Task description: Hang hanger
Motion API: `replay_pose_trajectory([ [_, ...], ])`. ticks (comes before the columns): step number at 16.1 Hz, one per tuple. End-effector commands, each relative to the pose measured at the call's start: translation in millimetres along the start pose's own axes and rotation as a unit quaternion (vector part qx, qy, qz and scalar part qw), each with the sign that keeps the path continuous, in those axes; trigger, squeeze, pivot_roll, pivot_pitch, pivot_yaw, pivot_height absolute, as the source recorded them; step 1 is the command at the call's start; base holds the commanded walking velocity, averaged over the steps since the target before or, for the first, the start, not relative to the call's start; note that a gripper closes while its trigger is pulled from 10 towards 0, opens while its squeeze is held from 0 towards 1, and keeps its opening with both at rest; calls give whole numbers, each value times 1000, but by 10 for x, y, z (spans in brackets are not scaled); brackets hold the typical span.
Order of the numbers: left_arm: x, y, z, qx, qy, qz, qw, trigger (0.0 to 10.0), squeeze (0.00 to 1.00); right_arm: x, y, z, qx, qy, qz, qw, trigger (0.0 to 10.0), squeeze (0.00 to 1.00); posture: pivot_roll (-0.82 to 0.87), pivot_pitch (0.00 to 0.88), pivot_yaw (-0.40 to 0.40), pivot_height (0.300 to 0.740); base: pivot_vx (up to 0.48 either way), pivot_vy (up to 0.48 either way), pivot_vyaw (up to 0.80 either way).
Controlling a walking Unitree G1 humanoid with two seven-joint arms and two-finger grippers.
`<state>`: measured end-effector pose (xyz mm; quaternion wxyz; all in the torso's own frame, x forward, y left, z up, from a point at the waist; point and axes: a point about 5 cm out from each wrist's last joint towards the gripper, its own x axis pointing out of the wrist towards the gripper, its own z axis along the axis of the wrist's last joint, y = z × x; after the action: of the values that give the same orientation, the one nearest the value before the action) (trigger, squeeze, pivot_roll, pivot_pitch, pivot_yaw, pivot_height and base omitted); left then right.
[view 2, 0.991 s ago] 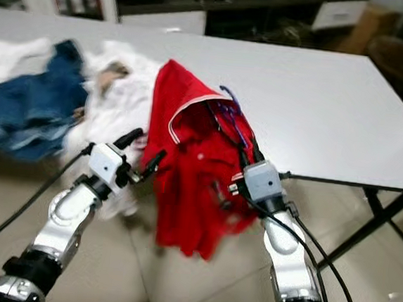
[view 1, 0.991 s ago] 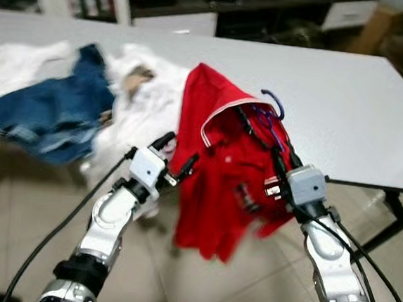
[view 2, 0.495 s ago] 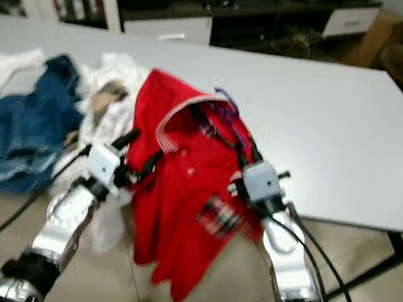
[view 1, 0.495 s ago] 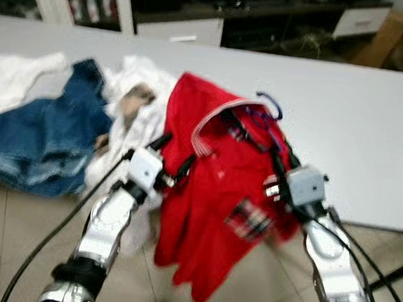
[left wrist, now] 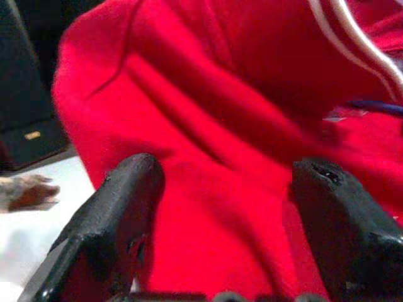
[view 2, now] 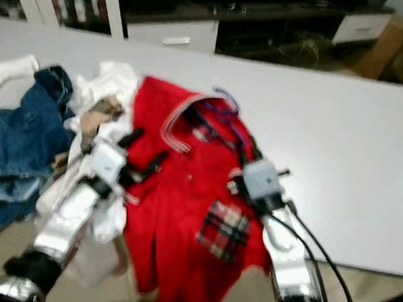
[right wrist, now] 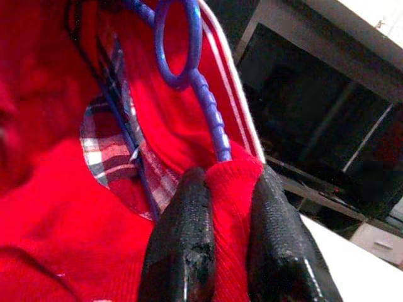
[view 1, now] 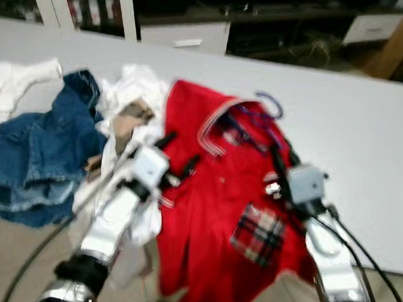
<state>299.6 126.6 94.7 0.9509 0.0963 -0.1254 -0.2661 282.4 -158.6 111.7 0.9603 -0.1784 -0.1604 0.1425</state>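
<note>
A red polo shirt [view 1: 217,216] with a plaid chest pocket [view 1: 258,232] hung between the robot's two arms at the near edge of a long white table [view 1: 357,143], its upper part over the tabletop and its hem drooping below the edge. A blue hanger [right wrist: 189,75] sat inside the striped collar [view 1: 218,124], its hook poking up past the neckline toward the table's middle.

The right gripper [right wrist: 228,239] was clamped on a fold of the red fabric at the shirt's shoulder, and in the right wrist view the ridged blue arm of the hanger ran down into that same fold; the cloth hid whether the fingers pressed the plastic itself, though it seemed likely. The left gripper [left wrist: 233,233] stood with its two black fingers [left wrist: 119,214] spread wide, the red cloth lying between them and not pinched, at the shirt's other side.

On the table to the robot's left lay a heap of laundry: a white garment [view 1: 136,92] just beside the shirt and blue jeans [view 1: 33,143] farther out. Dark cabinets [view 2: 221,11] stood behind the table.
</note>
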Motion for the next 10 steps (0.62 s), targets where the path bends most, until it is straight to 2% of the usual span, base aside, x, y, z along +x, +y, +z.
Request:
replay_pose_trajectory([
  [1, 39, -68, 19, -2, -6, -10, 1000, 10000, 0, 11, -117, 59, -4, -18, -26, 999, 10000, 0, 46, 0, 10, 740, 0, 0, 0],
  [10, 107, -3, 106, 3, -27, -1, 1000, 10000, 0, 19, -95, 40, -2, -15, -27, 1000, 10000, 0, 48, 0, 16, 740, 0, 0, 0],
])
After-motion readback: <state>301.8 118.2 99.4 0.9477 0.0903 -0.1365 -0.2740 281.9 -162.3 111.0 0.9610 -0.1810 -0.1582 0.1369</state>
